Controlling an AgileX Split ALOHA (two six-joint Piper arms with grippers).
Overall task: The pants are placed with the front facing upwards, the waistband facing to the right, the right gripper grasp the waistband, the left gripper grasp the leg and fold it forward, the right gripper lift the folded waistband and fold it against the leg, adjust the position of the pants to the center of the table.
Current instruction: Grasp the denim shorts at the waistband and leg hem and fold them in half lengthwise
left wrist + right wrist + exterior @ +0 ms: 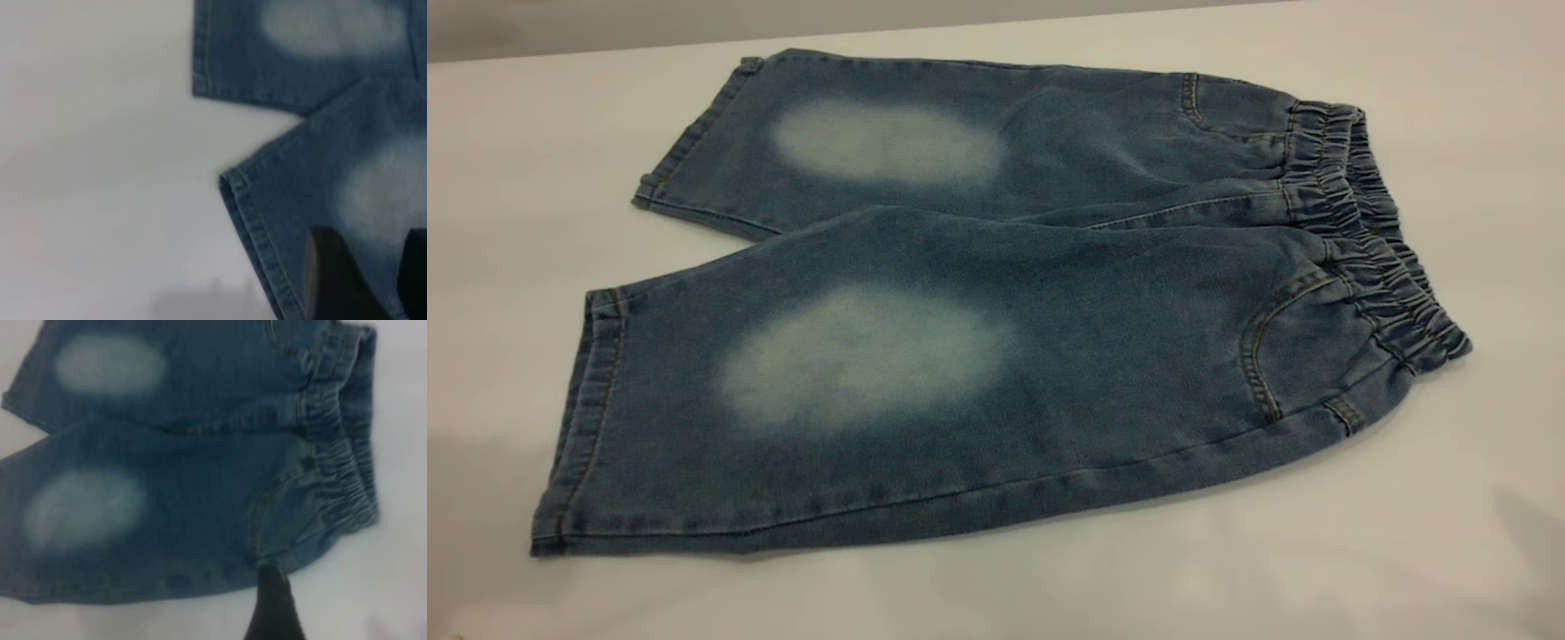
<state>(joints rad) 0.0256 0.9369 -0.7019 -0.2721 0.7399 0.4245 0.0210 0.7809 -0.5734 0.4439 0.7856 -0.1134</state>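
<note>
- You have the pants (996, 311) lying flat and unfolded on the white counter (1449, 533), front side up, both legs spread slightly apart at the hems.
- The waistband (1369, 231) is at the right end in the exterior view, gathered and ruched; the two leg hems lie at the left end.
- Each leg shows a pale faded oval patch, and tan stitching outlines the pocket beside the waistband.
- Your left gripper (363, 280) hangs over the hem end of the nearer leg. Two dark fingers (330, 280) show in its wrist view with a strip of denim visible between them, so they stand apart. The hem edge lies just beside the fingers, and the other leg's hem lies farther beyond them.
- Your right gripper (273, 607) shows in its wrist view as a single dark finger tip, hovering over the counter just beside the lower edge of the pants near the pocket. The waistband lies beyond that tip. You cannot tell from this whether its fingers are apart or together.
- Neither gripper appears in the exterior view.
</note>
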